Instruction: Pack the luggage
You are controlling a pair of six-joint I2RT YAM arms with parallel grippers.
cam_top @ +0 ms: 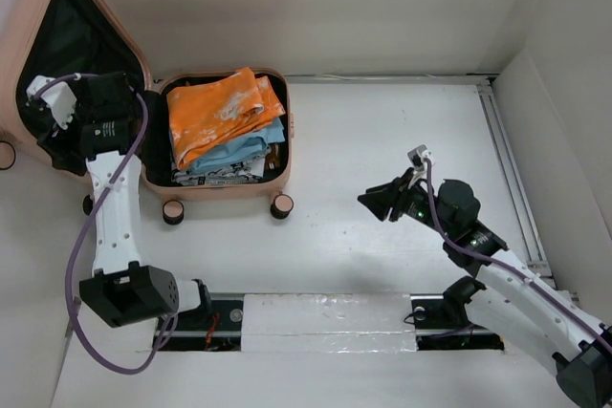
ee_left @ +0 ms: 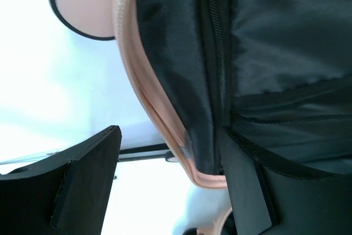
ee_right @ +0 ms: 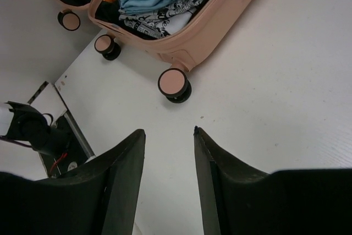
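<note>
My left pincer (ee_left: 169,136) sits astride the rim of the lid (ee_left: 129,53), jaws apart. One finger is on the black lining side and the other is outside the shell, and I see no squeeze yet. The right pincer (ee_right: 168,132) is also spread and empty, above bare table (ee_right: 286,81). The luggage (cam_top: 225,188) lies open, its base just right of the left pincer. It is ahead of the right pincer and well apart from it, nearest wheel (ee_right: 173,82) foremost.

My main worry is the rim. It is thin and rounded, so a loose or skewed bite could let it slide out mid-swing and the lid would drop on its own. The wheels are the next risk (nothing seems to brace the case). A sideways push from the left pincer may roll the whole thing instead of turning the hinge, and the right pincer is too far off to steady it. The clothes (cam_top: 225,107) look heaped to about the base's edge. Orange cloth near the hinge side could get pinched in the seam and stop the lid closing flush.
</note>
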